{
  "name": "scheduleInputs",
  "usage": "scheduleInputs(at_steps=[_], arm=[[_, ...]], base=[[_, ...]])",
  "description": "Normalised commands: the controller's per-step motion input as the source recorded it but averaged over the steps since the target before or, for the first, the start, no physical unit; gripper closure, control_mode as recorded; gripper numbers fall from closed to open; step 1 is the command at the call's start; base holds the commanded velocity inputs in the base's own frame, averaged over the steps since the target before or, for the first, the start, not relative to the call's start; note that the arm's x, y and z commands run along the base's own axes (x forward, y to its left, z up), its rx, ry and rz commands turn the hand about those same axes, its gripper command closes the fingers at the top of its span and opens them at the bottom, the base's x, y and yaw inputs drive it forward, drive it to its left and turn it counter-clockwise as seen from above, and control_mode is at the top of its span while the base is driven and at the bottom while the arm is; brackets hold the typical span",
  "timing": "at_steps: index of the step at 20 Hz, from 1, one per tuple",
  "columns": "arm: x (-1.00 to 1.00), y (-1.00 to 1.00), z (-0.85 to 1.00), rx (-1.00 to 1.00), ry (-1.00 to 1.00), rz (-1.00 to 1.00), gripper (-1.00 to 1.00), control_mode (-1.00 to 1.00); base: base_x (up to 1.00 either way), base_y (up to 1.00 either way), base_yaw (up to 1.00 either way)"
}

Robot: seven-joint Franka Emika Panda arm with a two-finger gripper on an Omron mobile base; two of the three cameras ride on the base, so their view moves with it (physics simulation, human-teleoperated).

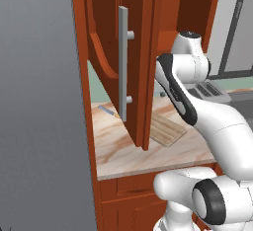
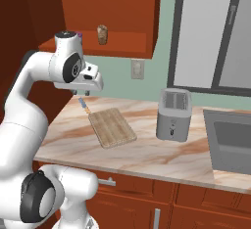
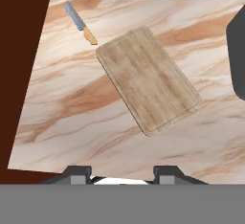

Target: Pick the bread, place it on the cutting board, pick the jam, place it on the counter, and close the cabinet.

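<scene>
The small tan bread (image 2: 102,34) stands upright on the shelf of the open reddish-brown cabinet (image 2: 122,8). Its door (image 1: 106,42), with a grey bar handle (image 1: 123,62), swings out toward me. Below it, the grooved cutting board (image 3: 148,86) (image 2: 112,126) (image 1: 167,129) lies bare on the veined beige counter (image 3: 72,103) (image 2: 152,152). My gripper (image 3: 123,175) (image 2: 84,92) hangs open and empty above the counter, left of the board and below the shelf. A purple sliver (image 2: 80,34) peeks out behind my arm on the shelf; the jam is otherwise hidden.
A knife (image 3: 80,23) (image 2: 84,104) (image 1: 106,110) lies on the counter just beyond the board's far corner. A grey toaster (image 2: 173,114) (image 1: 210,91) stands right of the board, with a sink (image 2: 230,137) further right. The open door stands close to my arm's left.
</scene>
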Motion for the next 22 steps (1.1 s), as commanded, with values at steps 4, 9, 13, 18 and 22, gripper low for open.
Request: scheduleInputs(at_steps=[4, 9, 13, 18, 22], arm=[[0.00, 0.00, 0.05, 0.00, -0.02, 0.00, -1.00, -1.00], [0.00, 0.00, 0.20, 0.00, -0.11, 0.00, -1.00, -1.00], [-0.02, 0.00, 0.32, 0.00, -0.17, 0.00, -1.00, -1.00], [-0.01, 0.00, 0.35, 0.00, -0.17, 0.00, -1.00, -1.00], [0.00, -0.11, 0.44, 0.00, -0.13, 0.00, -1.00, -1.00]], base=[[0.00, 0.00, 0.00], [0.00, 0.00, 0.00], [0.00, 0.00, 0.00], [0.00, 0.00, 0.00], [0.00, 0.00, 0.00]])
